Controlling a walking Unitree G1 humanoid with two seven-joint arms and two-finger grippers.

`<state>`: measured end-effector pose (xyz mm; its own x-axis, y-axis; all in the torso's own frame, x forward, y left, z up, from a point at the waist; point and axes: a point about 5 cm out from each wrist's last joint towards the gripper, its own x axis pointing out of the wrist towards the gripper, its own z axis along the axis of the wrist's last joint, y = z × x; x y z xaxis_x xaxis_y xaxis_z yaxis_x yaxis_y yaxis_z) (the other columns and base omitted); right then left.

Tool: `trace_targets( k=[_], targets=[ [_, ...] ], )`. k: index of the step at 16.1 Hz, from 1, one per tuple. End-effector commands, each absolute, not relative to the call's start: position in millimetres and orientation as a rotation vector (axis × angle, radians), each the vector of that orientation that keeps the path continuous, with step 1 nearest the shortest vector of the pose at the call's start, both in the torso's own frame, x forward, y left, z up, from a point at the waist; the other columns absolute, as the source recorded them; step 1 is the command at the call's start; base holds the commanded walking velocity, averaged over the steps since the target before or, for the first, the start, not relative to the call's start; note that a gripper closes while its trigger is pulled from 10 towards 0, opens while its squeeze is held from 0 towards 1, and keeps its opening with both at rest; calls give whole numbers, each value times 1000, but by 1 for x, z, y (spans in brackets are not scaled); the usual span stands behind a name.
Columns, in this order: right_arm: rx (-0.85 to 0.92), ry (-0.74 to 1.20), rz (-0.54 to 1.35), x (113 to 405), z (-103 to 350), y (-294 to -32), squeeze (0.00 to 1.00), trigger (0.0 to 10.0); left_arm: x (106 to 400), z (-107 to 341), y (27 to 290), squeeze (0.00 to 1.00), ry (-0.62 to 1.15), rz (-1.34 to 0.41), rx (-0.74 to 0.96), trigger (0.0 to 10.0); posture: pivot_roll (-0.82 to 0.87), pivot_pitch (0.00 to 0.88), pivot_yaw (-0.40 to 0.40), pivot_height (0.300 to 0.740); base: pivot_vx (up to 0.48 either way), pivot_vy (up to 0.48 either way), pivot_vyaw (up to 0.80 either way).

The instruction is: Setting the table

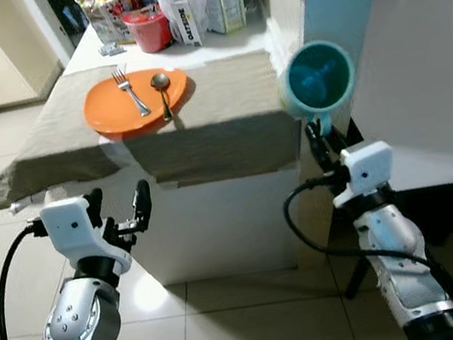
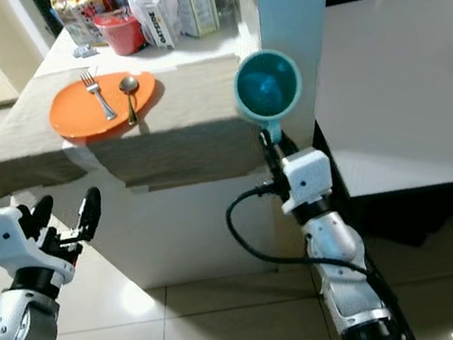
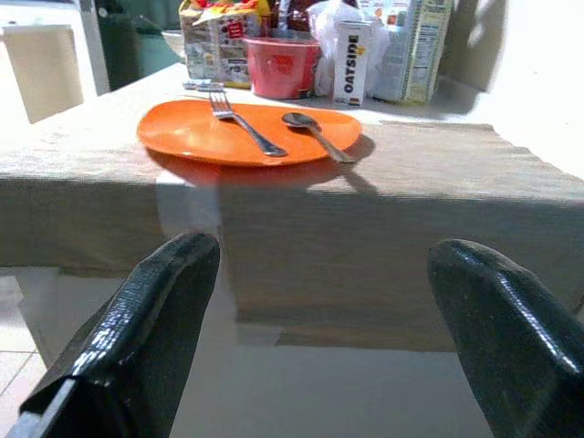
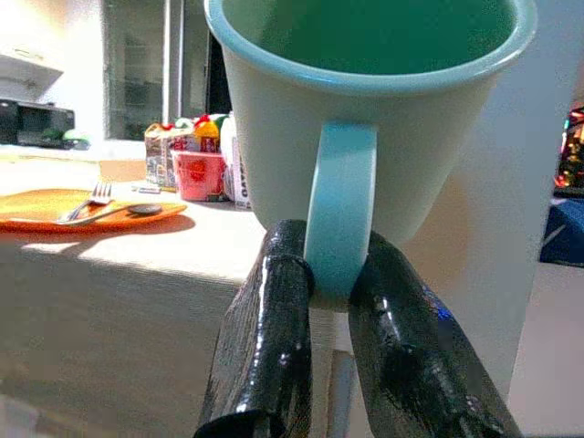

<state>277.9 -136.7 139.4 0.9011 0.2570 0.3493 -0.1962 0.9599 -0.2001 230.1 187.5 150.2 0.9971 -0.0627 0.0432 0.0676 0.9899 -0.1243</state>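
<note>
Gripping the teal mug (image 1: 316, 78) by its handle, the right gripper (image 1: 317, 131) holds it in the air off the table's right edge, mouth tipped toward the camera — not yet over the surface. In the right wrist view the two black fingers (image 4: 265, 365) pinch the handle from both sides. On the table (image 1: 226, 110), an orange plate (image 1: 134, 103) sits near the front edge of the grey cloth, with a fork (image 1: 130, 91) and a spoon (image 1: 161, 90) lying on it; cartons and a red cup (image 1: 147, 29) crowd the far edge. The left gripper (image 1: 120, 208) hangs in front of the front edge, fingers spread wide and empty. To set the mug well, the robot should probably carry it over the right edge, level it upright, and lower it onto bare cloth beside the plate — clear of the rim and cutlery — before letting go.
</note>
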Motion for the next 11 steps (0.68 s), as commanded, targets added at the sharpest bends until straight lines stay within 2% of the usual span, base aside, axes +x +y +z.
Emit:
trace_targets(
  k=[1, 11],
  targets=[
    [-168, -381, 227, 277, 142, -136, 0, 10000, 231, 149, 187, 0, -36, -75, -118, 10000, -90, 0, 118, 740, 0, -480, 0],
    [-154, -317, 196, 268, 139, -137, 0, 10000, 233, 146, 188, 0, -27, -80, -114, 10000, -107, 6, 128, 740, 0, -471, 0]
  ],
)
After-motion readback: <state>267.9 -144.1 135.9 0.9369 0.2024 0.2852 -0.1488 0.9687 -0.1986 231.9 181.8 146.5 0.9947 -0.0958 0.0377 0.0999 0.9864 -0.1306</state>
